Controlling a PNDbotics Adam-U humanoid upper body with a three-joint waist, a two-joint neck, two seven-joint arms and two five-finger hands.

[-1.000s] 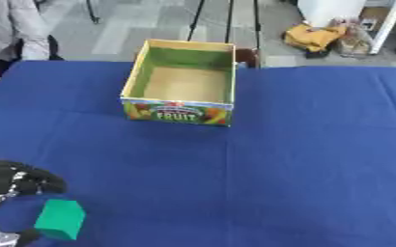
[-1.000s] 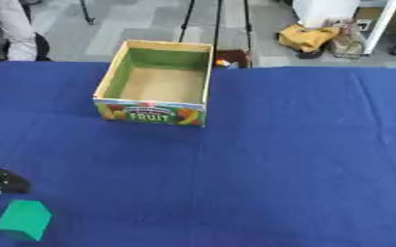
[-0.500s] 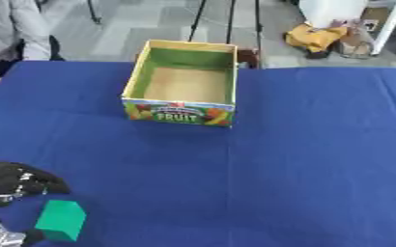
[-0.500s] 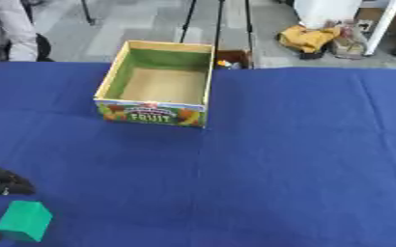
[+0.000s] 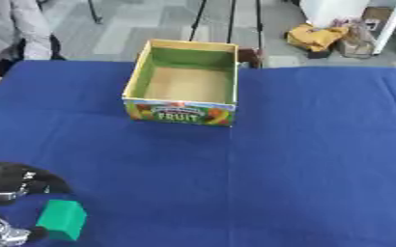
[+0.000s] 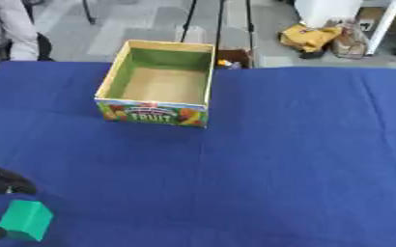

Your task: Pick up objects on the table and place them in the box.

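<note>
The left robot hand (image 5: pixel 11 202) is open beside a green block (image 5: pixel 62 219) on the table (image 5: pixel 303 159); the box (image 5: pixel 184 84) sits well beyond it.

Lab or studio: tripod legs (image 5: pixel 203 19), grey floor (image 5: pixel 142 24).

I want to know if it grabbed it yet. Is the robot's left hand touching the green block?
Cannot tell. In the left eye view the left hand is open beside the small green block, but no contact or gap shows plainly.
</note>
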